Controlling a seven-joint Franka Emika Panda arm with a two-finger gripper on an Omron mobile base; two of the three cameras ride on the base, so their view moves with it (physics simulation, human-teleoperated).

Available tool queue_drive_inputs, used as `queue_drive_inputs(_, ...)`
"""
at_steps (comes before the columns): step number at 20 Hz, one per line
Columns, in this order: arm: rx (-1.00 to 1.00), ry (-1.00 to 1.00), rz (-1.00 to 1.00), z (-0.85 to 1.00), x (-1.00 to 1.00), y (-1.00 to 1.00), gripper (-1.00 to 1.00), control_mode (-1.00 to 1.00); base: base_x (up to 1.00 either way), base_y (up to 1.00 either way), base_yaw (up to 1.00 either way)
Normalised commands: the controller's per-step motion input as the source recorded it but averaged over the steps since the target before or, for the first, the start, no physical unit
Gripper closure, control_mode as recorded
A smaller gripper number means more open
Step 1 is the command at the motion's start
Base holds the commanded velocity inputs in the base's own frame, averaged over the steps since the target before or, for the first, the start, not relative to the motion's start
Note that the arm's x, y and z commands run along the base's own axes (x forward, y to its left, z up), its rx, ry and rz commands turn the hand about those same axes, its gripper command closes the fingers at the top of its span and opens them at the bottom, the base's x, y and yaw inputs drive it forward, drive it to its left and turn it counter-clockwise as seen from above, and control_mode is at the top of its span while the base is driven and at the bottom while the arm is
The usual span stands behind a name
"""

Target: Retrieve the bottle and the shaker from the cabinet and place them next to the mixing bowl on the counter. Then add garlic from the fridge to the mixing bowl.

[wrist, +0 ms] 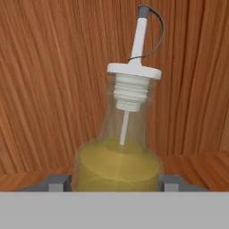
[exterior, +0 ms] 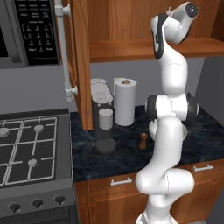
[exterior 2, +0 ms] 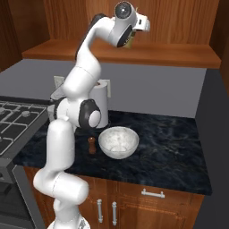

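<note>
A clear glass bottle (wrist: 118, 165) of yellow oil with a white pour spout stands on the wooden cabinet shelf (exterior 2: 174, 54). My gripper (wrist: 115, 182) is up inside the cabinet. Its fingertips (wrist: 58, 182) sit against the bottle's two sides, shut on it. From the right base view the bottle (exterior 2: 129, 41) peeks out just behind the hand. Down on the dark counter, a small brown shaker (exterior 2: 92, 145) stands upright just left of the pale mixing bowl (exterior 2: 103, 136). The shaker (exterior: 143, 141) also shows beside the arm in the left base view.
The cabinet door (exterior: 81, 65) hangs open on the left. A paper towel roll (exterior: 125, 103) and a grey coffee machine (exterior: 103, 116) stand at the back of the counter. The stove (exterior: 30, 144) lies to the left, with a microwave (exterior: 26, 30) above it.
</note>
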Motion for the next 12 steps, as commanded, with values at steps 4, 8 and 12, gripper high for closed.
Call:
queue_drive_inputs(4, 0.00, -0.01, 0.00, 0.00, -0.22, 0.03, 1.00, -1.00, 0.00, 0.00, 0.00)
queue_drive_inputs(8, -0.04, -0.07, 0.00, 0.01, -0.66, 0.02, 1.00, -1.00, 0.00, 0.00, 0.00)
queue_drive_inputs(12, -0.22, 0.00, 0.00, -0.08, -0.71, 0.00, 1.00, -1.00, 0.00, 0.00, 0.00)
